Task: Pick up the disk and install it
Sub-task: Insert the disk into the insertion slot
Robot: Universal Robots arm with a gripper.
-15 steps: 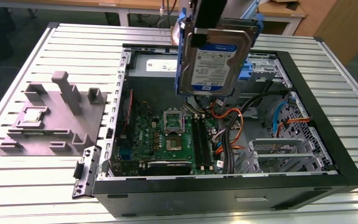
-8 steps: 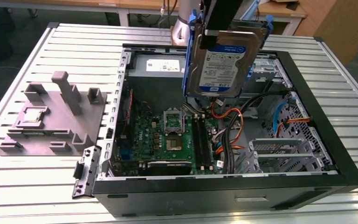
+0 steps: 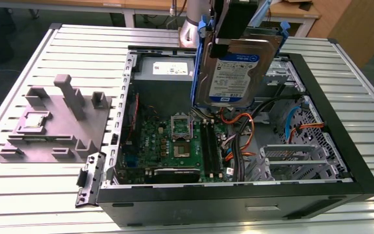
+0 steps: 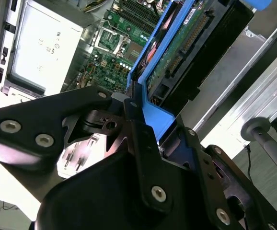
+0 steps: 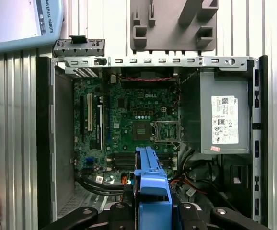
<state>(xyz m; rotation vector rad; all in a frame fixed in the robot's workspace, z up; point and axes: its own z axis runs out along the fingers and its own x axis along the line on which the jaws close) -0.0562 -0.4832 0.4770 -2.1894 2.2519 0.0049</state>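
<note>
the disk (image 3: 235,73) is gripped by its blue rails in the part-open gripper (image 3: 228,41), hung just beneath it, above the open computer case (image 3: 343,146). the pickup is done; the disk is not yet installed.

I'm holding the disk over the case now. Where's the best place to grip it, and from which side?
Probably where the gripper has it: take the disk at its upper end, from above, closing on the blue carrier. It hangs roughly upright over the open case, so a top grip leaves its lower end free.
</note>
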